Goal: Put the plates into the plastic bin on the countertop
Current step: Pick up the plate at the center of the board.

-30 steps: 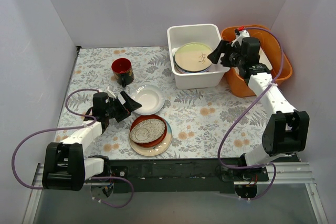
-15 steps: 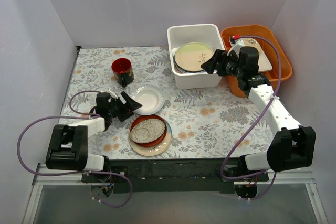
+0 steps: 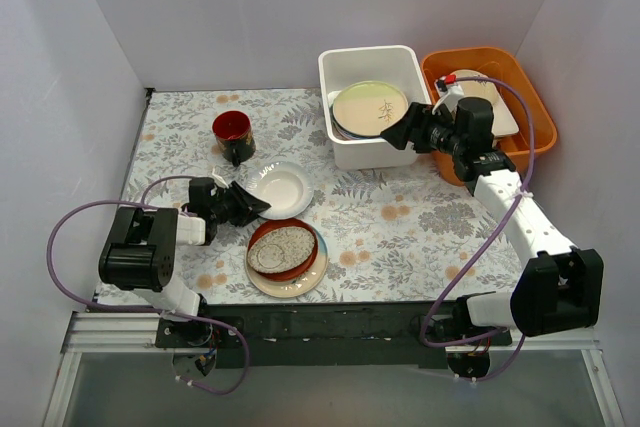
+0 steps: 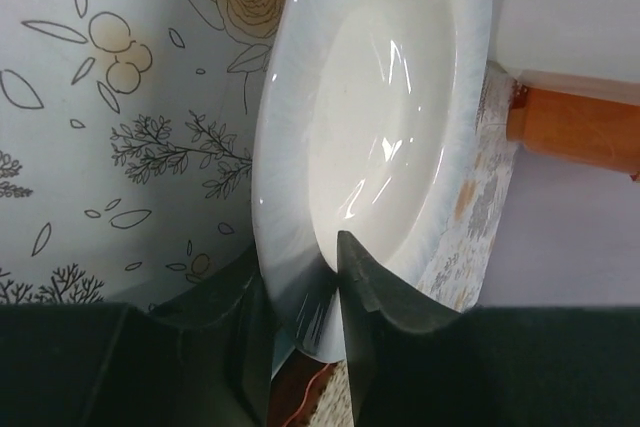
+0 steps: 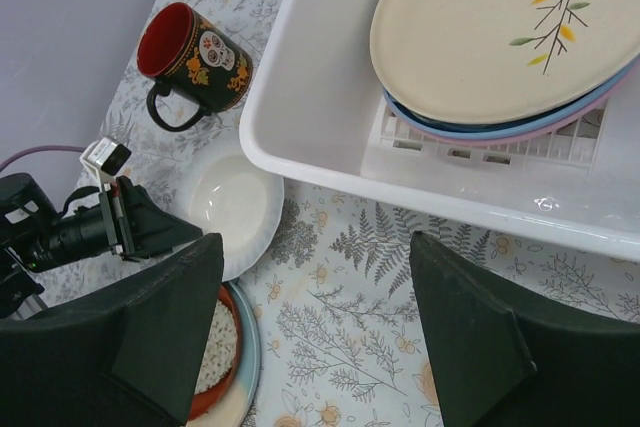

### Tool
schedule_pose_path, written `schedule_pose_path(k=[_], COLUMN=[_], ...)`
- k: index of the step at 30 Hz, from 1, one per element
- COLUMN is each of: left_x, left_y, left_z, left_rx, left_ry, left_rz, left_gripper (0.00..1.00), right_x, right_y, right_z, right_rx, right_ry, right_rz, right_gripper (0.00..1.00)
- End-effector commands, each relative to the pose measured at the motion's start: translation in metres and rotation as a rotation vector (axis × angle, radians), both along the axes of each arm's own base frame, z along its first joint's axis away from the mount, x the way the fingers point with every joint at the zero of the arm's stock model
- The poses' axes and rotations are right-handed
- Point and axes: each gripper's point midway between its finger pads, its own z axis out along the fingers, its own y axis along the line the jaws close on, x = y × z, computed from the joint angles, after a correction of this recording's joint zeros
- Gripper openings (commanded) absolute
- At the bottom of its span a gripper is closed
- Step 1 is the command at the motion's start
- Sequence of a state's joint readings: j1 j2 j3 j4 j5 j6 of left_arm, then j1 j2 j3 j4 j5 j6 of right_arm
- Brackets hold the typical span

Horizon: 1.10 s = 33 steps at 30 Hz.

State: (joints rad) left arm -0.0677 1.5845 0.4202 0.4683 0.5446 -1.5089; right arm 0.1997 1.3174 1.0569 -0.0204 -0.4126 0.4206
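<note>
Dark-red mug (image 3: 232, 132), orange tub (image 3: 480, 51)

You're looking at the white plate (image 4: 380, 117), its rim a pale grey-blue, filling the middle of the view, with the leaf-patterned countertop (image 4: 120, 97) on its left. The left gripper (image 4: 300, 282) has its 2 dark fingers astride the near rim, 1 on the inner face and 1 against the outer edge. An orange-brown edge (image 4: 570, 127) shows at the right.
</note>
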Motion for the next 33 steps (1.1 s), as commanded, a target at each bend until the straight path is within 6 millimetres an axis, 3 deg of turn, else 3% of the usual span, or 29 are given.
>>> schedule_pose_path(k=[1, 6, 15, 22, 33], left_x=[-0.002, -0.003, 0.000, 0.008, 0.011], left_y=[0.000, 0.003, 0.004, 0.003, -0.003], left_z=[-0.006, -0.009, 0.001, 0.027, 0.084], left_rx=[0.007, 0.021, 0.013, -0.002, -0.041], left_ry=[0.007, 0.016, -0.012, -0.076, -0.203], left_rz=[-0.007, 0.012, 0.029, 0.037, 0.010], left_gripper=[0.18, 0.00, 0.00, 0.00, 0.00], right_x=[-0.007, -0.007, -0.010, -0.012, -0.019], right_y=[0.002, 0.003, 0.005, 0.006, 0.010], right_z=[0.018, 0.020, 0.008, 0.009, 0.013], right_rx=[0.028, 0.032, 0.034, 0.037, 0.062], right_ry=[-0.076, -0.082, -0.056, -0.059, -0.072], right_rz=[0.012, 0.016, 0.033, 0.038, 0.069], right_gripper=[0.82, 0.82, 0.81, 0.81, 0.82])
